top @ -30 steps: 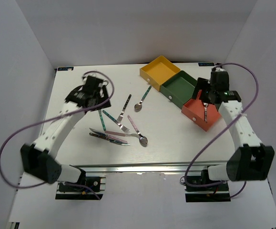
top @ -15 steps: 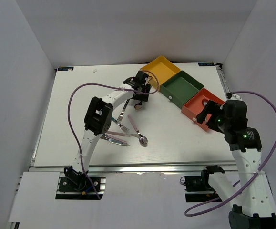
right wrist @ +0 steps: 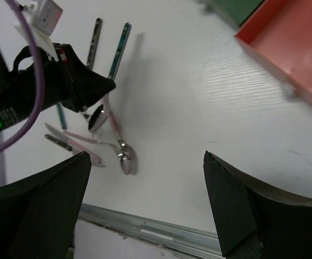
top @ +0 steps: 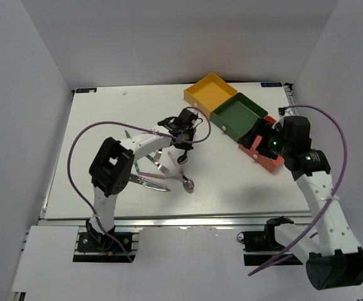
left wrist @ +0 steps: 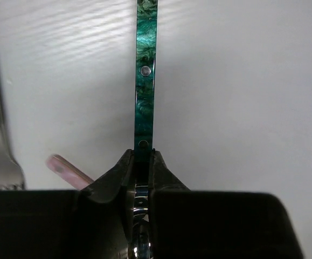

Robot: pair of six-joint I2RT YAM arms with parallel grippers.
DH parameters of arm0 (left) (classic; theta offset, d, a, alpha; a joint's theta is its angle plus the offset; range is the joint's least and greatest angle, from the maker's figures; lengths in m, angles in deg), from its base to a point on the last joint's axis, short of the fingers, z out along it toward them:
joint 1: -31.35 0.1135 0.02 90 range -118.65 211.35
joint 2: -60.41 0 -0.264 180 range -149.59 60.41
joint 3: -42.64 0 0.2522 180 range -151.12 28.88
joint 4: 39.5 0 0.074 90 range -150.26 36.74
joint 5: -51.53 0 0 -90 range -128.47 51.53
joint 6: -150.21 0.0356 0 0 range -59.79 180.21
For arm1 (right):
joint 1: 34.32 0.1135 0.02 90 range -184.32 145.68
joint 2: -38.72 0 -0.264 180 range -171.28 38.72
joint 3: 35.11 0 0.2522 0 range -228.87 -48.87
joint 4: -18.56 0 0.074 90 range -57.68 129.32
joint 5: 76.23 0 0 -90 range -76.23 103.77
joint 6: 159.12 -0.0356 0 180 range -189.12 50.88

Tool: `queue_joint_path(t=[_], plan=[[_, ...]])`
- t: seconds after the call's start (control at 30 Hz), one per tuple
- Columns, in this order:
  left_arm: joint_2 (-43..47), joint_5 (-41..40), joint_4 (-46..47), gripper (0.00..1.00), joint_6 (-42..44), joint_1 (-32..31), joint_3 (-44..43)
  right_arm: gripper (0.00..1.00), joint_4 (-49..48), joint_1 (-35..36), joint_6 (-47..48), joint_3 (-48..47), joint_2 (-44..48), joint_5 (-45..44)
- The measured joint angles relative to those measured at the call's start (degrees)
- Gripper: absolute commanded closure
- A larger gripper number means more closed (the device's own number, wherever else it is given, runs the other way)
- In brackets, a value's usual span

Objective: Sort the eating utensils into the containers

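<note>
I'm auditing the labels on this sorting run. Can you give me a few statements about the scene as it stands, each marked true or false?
1. The left gripper is shut on the teal-handled spoon. True.
2. The right gripper holds a fork. False: its fingers are apart with nothing between them.
3. The green tray sits between the yellow tray and the red-orange tray. True.
4. Every utensil is already in a tray. False: several loose utensils lie on the table, to the left of the trays.
</note>
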Motion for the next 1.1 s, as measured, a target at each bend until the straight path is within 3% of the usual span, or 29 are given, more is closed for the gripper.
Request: queue_joint_path(t=[0.33, 0.6, 0.7, 0.8, 0.87, 0.9, 0.97, 1.0, 1.03, 1.1], plan=[[19.74, 13.94, 11.17, 1.0, -12.0, -4.17, 8.94, 0.12, -15.65, 5.73, -10.36, 0.7, -14.51, 8.57], [23.47, 20.46, 20.85, 1.0, -21.46, -4.15, 15.67, 0.16, -22.43, 9.49, -15.26, -0.9, -22.53, 8.39], [23.5, 21.75, 22.56, 1.0, -23.12, -4.2, 15.69, 0.21, -24.33, 10.64, -15.82, -1.49, -24.55, 8.44], [23.5, 22.62, 23.71, 1.0, -24.24, -4.2, 15.69, 0.55, -26.32, 11.28, -16.06, -1.6, -25.9, 8.72], [23.54, 22.99, 24.09, 1.0, -24.76, -4.2, 15.69, 0.89, -27.45, 11.56, -16.06, -1.57, -26.29, 9.03], [23.56, 23.15, 24.2, 0.99, -24.98, -4.22, 15.69, 1.0, -28.04, 11.56, -16.24, -1.57, -26.32, 9.11], [23.58, 23.06, 24.65, 0.54, -24.98, -4.22, 15.74, 1.0, -29.53, 11.63, -16.83, -1.66, -26.27, 9.55], [23.69, 22.99, 24.52, 0.22, -24.7, -4.22, 15.74, 1.0, -29.51, 11.65, -16.39, -1.86, -26.27, 9.79], [23.78, 23.02, 24.5, 0.02, -24.61, -4.2, 15.69, 1.0, -29.05, 11.58, -15.32, -2.32, -26.4, 9.46], [24.0, 22.23, 22.82, 0.02, -24.79, -4.2, 15.17, 1.0, -27.08, 10.86, -11.91, -4.39, -27.1, 8.44]])
